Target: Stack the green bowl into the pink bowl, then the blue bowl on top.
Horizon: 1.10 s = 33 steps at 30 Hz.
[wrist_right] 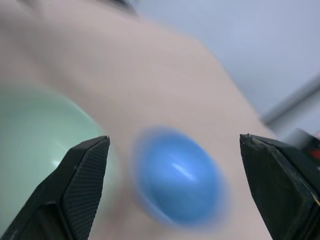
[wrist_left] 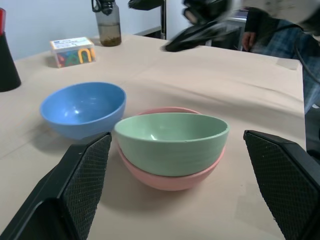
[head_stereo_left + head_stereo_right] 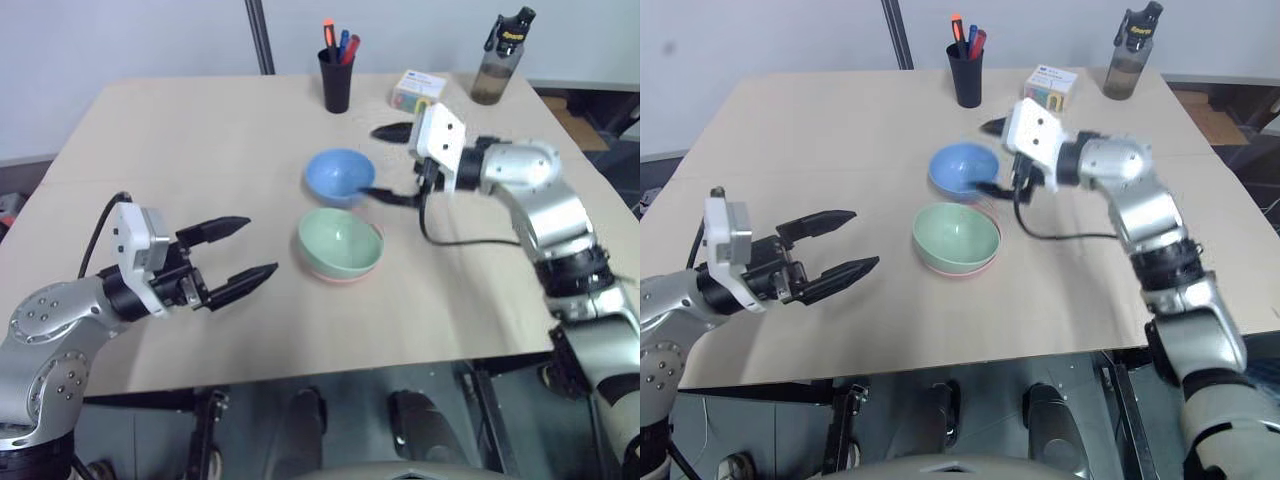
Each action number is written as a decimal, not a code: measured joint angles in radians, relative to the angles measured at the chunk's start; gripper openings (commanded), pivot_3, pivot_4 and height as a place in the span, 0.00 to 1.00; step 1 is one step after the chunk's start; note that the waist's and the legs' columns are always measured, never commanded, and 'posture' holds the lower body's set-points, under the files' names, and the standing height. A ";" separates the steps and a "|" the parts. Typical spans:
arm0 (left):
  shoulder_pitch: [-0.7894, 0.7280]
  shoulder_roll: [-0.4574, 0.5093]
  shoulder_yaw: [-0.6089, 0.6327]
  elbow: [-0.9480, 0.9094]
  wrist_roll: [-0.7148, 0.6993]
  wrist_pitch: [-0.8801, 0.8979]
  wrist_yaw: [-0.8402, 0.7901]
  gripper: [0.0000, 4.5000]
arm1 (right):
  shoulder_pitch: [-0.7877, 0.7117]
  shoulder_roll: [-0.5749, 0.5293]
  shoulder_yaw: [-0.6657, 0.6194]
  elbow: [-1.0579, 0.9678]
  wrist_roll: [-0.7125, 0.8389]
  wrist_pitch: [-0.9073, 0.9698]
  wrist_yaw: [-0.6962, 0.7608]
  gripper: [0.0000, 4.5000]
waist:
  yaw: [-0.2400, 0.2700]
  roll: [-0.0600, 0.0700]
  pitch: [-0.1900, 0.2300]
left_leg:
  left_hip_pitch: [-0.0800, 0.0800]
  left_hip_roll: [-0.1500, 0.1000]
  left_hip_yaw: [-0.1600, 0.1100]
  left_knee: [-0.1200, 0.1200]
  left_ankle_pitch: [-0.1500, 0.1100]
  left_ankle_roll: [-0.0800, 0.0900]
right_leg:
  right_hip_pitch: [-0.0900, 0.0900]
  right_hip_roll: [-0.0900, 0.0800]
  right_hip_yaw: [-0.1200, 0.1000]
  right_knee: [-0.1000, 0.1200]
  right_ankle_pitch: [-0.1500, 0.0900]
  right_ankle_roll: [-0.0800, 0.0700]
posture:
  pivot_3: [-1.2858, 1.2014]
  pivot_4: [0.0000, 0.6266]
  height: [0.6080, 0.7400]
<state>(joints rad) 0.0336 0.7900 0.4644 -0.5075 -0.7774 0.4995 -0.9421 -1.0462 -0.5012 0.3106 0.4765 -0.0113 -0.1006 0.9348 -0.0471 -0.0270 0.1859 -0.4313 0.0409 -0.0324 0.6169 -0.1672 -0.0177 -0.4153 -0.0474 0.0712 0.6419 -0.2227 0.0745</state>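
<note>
- The green bowl [image 2: 171, 142] already sits nested inside the pink bowl [image 2: 170, 177], whose rim shows as a thin band beneath it; I judge the first half of the task done.
- This pair stands near the middle of the counter [image 3: 200, 150], the green bowl sitting tilted in the pink one.
- The blue bowl [image 3: 340, 176] rests on the counter just beside the stack, on its far side, not yet on top; the two look close but apart.
- The right gripper [image 3: 389, 163] is by the blue bowl's right side, fingers spread wide with one above the rim and one low beside it, holding nothing.
- The left gripper [image 3: 240, 253] hangs to the left of the stack, well clear of it, fingers apart and empty.
- What is left, as I judge it: close on the blue bowl, lift it and set it down into the green bowl.
- A pen cup [image 3: 337, 70], a small box [image 3: 418, 90] and a bottle [image 3: 500, 58] stand at the far edge, out of the way.
</note>
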 measured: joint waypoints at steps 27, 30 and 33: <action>0.248 -0.012 0.211 -0.180 -0.119 0.017 0.133 1.00 | -0.286 0.279 0.292 0.854 -0.618 -0.612 -0.435 0.02 | -0.025 0.001 0.002 | 0.000 0.000 -0.002 -0.006 0.001 -0.001 | -0.002 0.000 0.000 0.001 0.000 -0.002 | 0.52 0.24 1.00; 0.235 -0.013 0.193 -0.179 -0.118 0.015 0.139 1.00 | -0.294 0.247 0.257 0.853 -0.593 -0.635 -0.384 0.02 | -0.022 0.002 0.002 | 0.000 0.000 -0.002 -0.006 0.001 -0.001 | -0.002 0.000 0.000 0.001 0.000 -0.002 | 0.52 0.24 1.00; 0.215 -0.012 0.188 -0.175 -0.115 0.013 0.139 1.00 | -0.307 0.195 0.160 0.830 -0.484 -0.649 -0.250 0.02 | -0.023 0.002 0.002 | 0.000 0.000 -0.002 -0.005 0.001 -0.001 | -0.002 0.000 0.000 0.001 0.000 -0.002 | 0.52 0.24 1.00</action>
<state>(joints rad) 0.2485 0.7776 0.6520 -0.6824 -0.8921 0.5120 -0.8033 -1.3533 -0.3063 0.4704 1.3063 -0.4955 -0.7493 0.6846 -0.0699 -0.0254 0.1879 -0.4315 0.0406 -0.0340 0.6114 -0.1665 -0.0189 -0.4175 -0.0470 0.0713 0.6431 -0.2229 0.0729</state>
